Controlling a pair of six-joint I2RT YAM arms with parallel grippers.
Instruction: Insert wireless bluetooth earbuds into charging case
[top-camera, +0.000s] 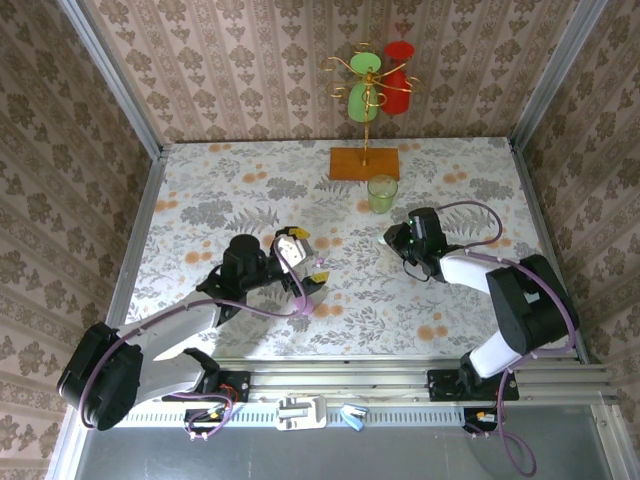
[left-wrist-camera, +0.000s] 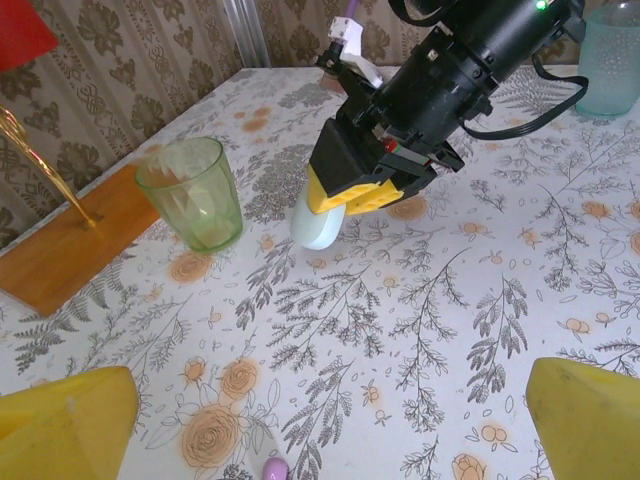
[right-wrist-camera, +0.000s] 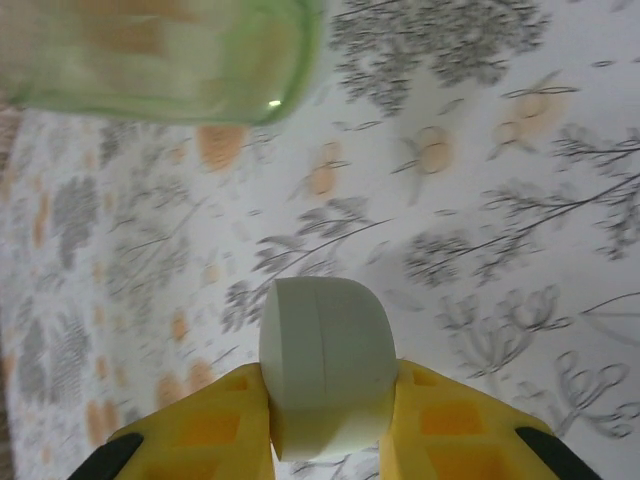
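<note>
The white pebble-shaped charging case (right-wrist-camera: 328, 365) sits closed between the yellow fingers (right-wrist-camera: 210, 430) of my right gripper (right-wrist-camera: 330, 400), which is shut on it and holds it just above the floral tablecloth. The left wrist view shows the same case (left-wrist-camera: 320, 222) under the right gripper (left-wrist-camera: 345, 195). My left gripper (left-wrist-camera: 325, 400) stands wide open well above the table, with its yellow fingers (left-wrist-camera: 60, 425) far apart. One tiny pink earbud (left-wrist-camera: 275, 468) lies on the cloth between them, at the view's lower edge. From above, the left gripper (top-camera: 304, 260) is left of the right gripper (top-camera: 390, 238).
A green glass (top-camera: 382, 193) stands just behind the right gripper, next to the wooden base (top-camera: 365, 163) of a gold stand hung with green and red cups (top-camera: 378, 80). A pale bluish glass (left-wrist-camera: 612, 60) shows at the far right. Walls ring the table.
</note>
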